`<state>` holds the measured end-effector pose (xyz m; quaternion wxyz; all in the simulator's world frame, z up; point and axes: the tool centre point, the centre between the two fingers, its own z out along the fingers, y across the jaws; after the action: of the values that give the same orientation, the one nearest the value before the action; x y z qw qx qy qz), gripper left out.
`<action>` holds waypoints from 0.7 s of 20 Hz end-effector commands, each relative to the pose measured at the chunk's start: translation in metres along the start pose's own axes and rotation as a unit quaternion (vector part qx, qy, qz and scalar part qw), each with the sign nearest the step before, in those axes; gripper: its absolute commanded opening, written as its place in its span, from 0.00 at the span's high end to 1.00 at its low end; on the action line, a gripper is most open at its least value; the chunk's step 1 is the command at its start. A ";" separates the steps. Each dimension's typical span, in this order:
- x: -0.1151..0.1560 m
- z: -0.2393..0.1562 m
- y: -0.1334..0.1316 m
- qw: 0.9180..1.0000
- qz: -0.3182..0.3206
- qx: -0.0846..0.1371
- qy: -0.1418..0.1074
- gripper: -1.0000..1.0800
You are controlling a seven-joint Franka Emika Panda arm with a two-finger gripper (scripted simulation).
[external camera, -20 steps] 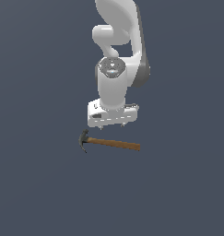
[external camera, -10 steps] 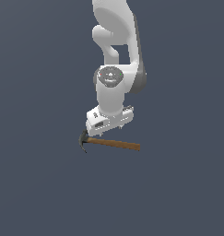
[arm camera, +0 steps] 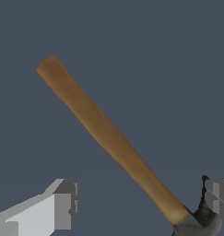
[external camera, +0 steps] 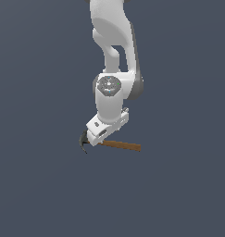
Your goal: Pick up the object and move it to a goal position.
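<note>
- The white two-fingered pincer (arm camera: pixel 140 205) stands wide, its pale grey blocky fingers (arm camera: pixel 62 205) set on either side of the small claw hammer with a straight brown wooden handle and dark grey-black metal head (arm camera: pixel 113 143); nothing is gripped yet.
- The hammer lies flat on the plain dark grey-blue surface (external camera: pixel 40 185), directly below the pincer, with its head end between the fingers and the handle running out away from them.
- In the wrist view one finger sits just beside the dark head, while the other is well apart from the handle, so the hammer looks off-centre in the gap.
- Risk, as I judge it: closing here would clamp near the head, and the nearer finger may shove or twist the hammer first.
- The long free handle could then swing or droop on the lift, loosening the hold.
- A finger tip may also land on the curved claw and slip off.
</note>
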<state>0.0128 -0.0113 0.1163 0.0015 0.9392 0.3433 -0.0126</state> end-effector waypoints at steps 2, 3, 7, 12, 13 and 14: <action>0.001 0.009 0.003 0.999 -0.049 -0.001 0.001 0.04; 0.001 0.011 0.004 0.998 -0.063 -0.001 0.001 0.04; 0.002 0.021 0.008 0.993 -0.118 -0.003 0.003 0.04; 0.002 0.032 0.012 0.983 -0.184 -0.004 0.006 0.04; 0.003 0.034 0.013 0.981 -0.195 -0.004 0.006 0.04; 0.003 0.036 0.013 0.979 -0.206 -0.004 0.007 0.04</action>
<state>0.0218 -0.0196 0.0832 0.0007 0.8581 0.5135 -0.0058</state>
